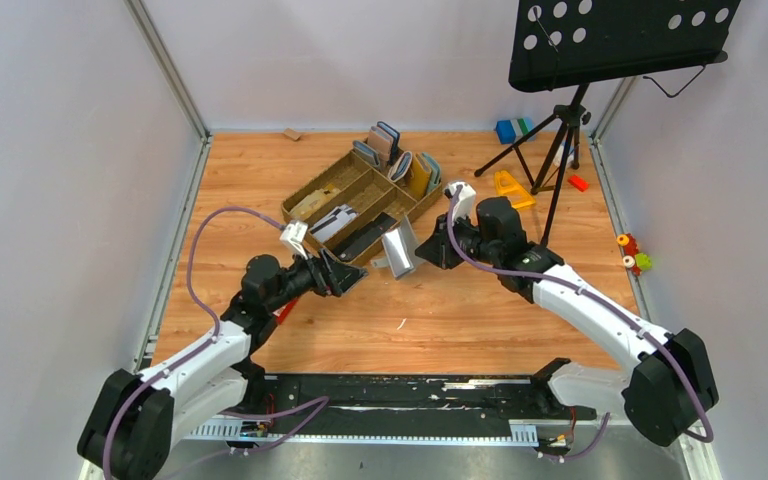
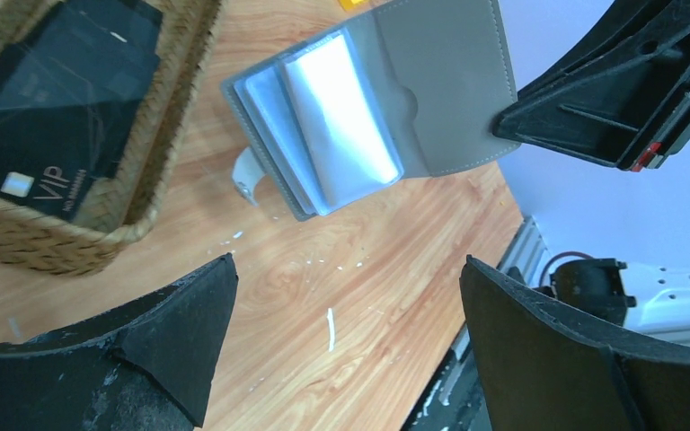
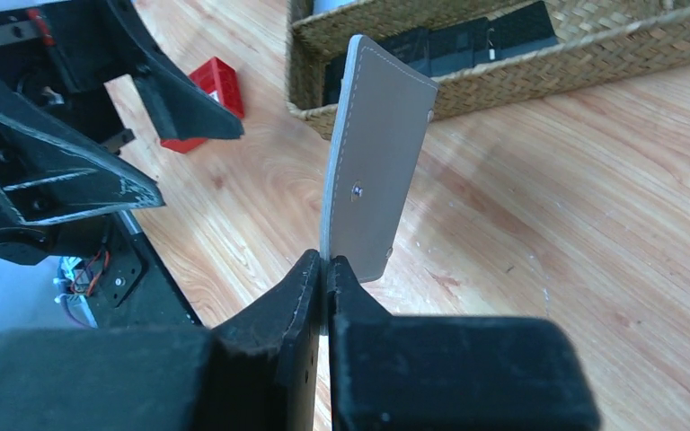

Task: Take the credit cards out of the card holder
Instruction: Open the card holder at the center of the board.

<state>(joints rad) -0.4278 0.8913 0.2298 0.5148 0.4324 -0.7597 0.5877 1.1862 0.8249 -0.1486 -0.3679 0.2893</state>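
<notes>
The grey card holder (image 1: pixel 398 250) hangs open just in front of the woven tray. My right gripper (image 1: pixel 430 252) is shut on the edge of its grey flap (image 3: pixel 373 162), which stands upright from the jaws (image 3: pixel 325 262). In the left wrist view its light blue-grey inside with glossy sleeves (image 2: pixel 337 117) faces me; whether cards sit in them I cannot tell. My left gripper (image 1: pixel 352 280) is wide open a little short of the holder, over bare wood (image 2: pixel 346 269). Black cards (image 2: pixel 54 180), one marked VIP, lie in the tray.
The brown woven compartment tray (image 1: pixel 312 195) holds upright wallets (image 1: pixel 390 145) at its far end. A music stand's tripod (image 1: pixel 560 130) stands back right beside a yellow piece (image 1: pixel 510 188) and a blue block (image 1: pixel 508 130). A red block (image 3: pixel 202 90) lies by the left arm.
</notes>
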